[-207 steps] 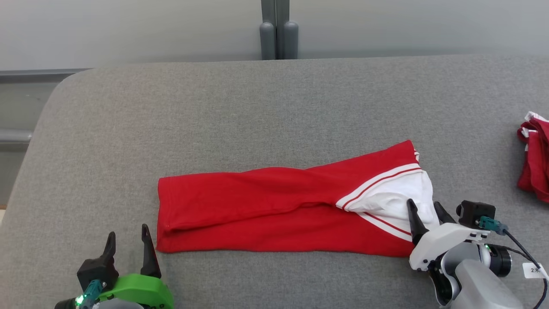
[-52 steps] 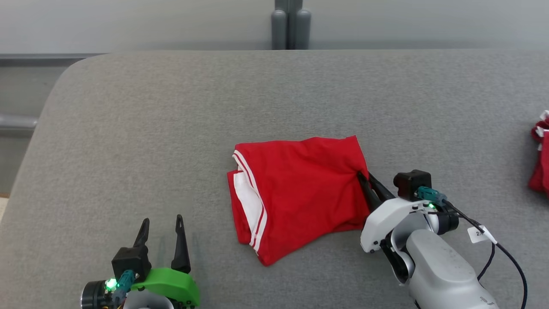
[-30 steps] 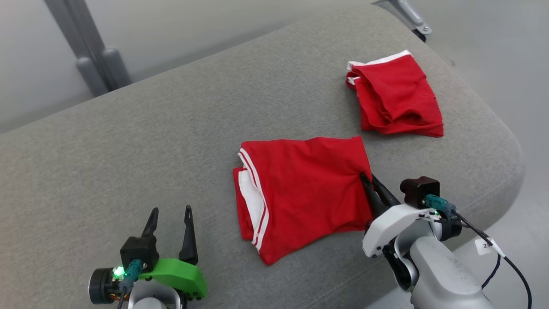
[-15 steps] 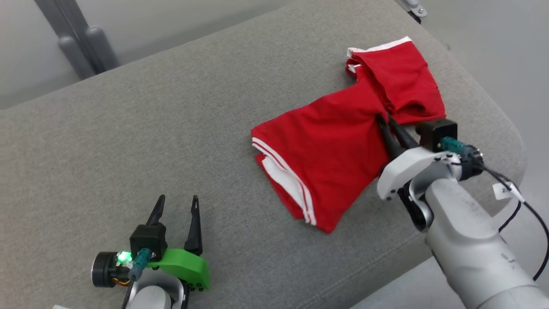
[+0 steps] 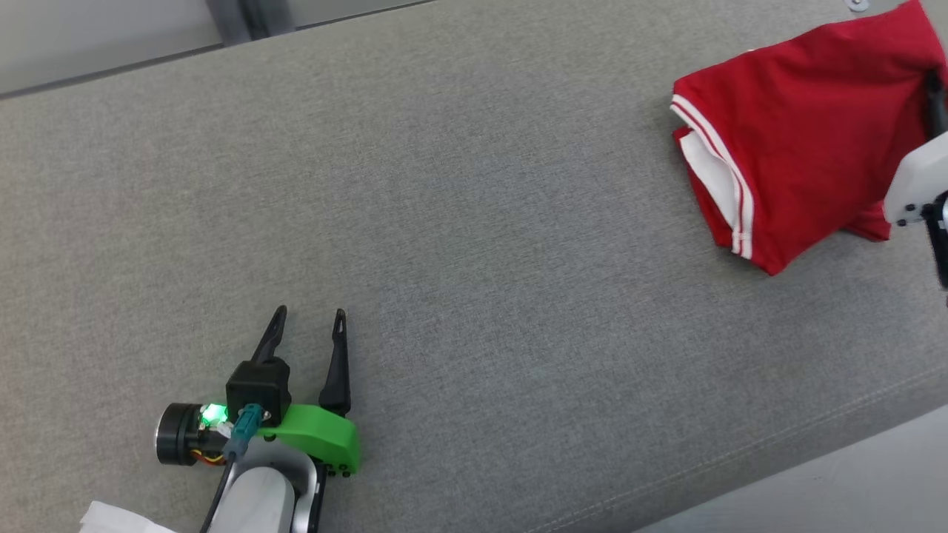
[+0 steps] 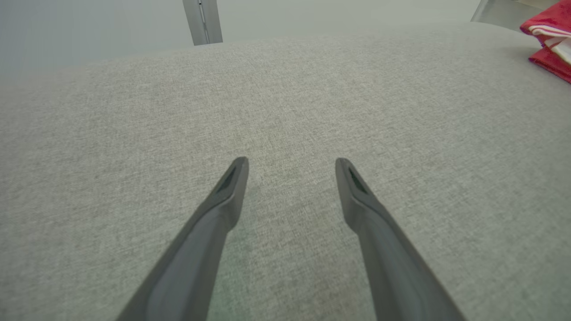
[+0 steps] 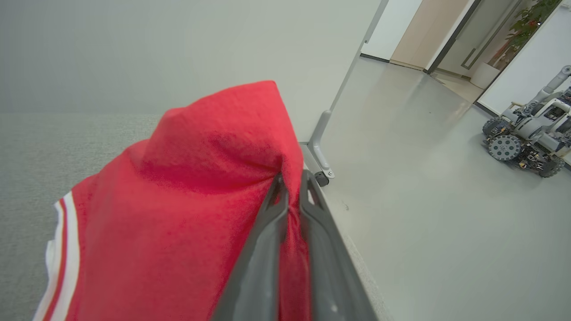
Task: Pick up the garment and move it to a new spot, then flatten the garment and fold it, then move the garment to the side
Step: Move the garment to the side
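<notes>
Garment (image 5: pixel 800 126), red with white-striped trim and folded, lies at the far right end of the grey bench (image 5: pixel 474 222). Its striped edge faces the bench's middle and the opposite edge is lifted into a peak. That peak is pinched in the right claw (image 7: pixel 292 180), whose fingers (image 7: pixel 263 232) are clamped almost together on a pleat of cloth, close to the bench's end with floor (image 7: pixel 424 200) beyond. The left claw (image 5: pixel 309 312) hovers well apart over bare bench, spread wide and empty. By my judgement the right arm alone governs the set-down, and letting go too far out risks the cloth slipping off.
</notes>
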Controlling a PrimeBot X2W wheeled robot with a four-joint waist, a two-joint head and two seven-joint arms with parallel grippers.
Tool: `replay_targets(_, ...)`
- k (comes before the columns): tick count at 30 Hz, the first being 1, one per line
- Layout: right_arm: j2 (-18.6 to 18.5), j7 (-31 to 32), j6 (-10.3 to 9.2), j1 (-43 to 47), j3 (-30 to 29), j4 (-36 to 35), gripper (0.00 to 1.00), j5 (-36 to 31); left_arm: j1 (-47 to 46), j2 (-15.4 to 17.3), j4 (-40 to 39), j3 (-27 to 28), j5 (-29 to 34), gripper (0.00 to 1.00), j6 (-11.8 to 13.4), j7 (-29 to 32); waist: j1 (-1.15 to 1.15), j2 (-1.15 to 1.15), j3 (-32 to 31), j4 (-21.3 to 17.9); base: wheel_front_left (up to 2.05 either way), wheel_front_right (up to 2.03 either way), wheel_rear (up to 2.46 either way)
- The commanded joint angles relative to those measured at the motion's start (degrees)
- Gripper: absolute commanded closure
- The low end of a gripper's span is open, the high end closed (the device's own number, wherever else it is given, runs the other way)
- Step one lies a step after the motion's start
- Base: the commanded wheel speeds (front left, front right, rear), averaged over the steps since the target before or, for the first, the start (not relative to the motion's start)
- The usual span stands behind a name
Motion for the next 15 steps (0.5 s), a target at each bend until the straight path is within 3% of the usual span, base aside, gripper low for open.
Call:
replay_targets(1, -0.94, 0.0, -0.11, -0.9, -2.1, 1.22, 1.0, -1.39, -1.16, 0.35, -0.17, 0.07, 0.34, 0.0, 0.01, 0.03, 0.0, 0.0, 2.62, 2.82, 0.0, 0.0, 0.0)
replay_targets(2, -1.9, 0.0, -0.11, -1.25, -4.16, 2.08, 1.0, -2.91, -1.39, 0.35, -0.19, 0.14, 0.45, 0.0, -0.01, 0.02, 0.0, 0.0, 2.93, 3.18, 0.0, 0.0, 0.0)
replay_targets(3, -2.56, 0.0, -0.11, -1.32, -6.31, 3.04, 0.86, -3.96, -1.56, 0.35, -0.18, 0.15, 0.46, 0.0, 0.02, 0.02, 0.0, 0.0, 3.19, 3.49, 0.0, 0.0, 0.0)
replay_targets(4, -3.19, 0.0, -0.11, -1.38, -8.99, 3.57, 0.15, -5.37, -1.79, 0.35, -0.15, 0.2, 0.55, 0.0, 0.07, 0.02, 0.0, 0.0, 3.45, 3.78, 0.0, 0.0, 0.0)
replay_targets(5, -3.54, 0.0, -0.11, -1.52, -11.16, 3.06, 0.0, -6.58, -1.96, 0.35, -0.14, 0.26, 0.5, 0.0, 0.18, 0.02, 0.0, 0.0, 3.65, 4.02, 0.0, 0.0, 0.0)
replay_targets(11, 3.28, 0.0, -0.1, 1.63, -20.53, -6.2, 0.0, -13.38, -1.85, 0.35, 0.32, 0.91, 0.86, 0.0, 1.25, 0.02, 0.0, 0.0, 3.6, 4.67, 0.0, 0.0, 0.0)
replay_targets(15, 8.83, 0.0, -0.1, 4.87, -19.62, -12.74, 0.0, -13.89, -1.32, 0.32, 0.22, 1.17, 0.5, 0.0, 1.64, 0.02, 0.0, 0.0, 2.81, 4.67, 0.0, 0.0, 0.0)
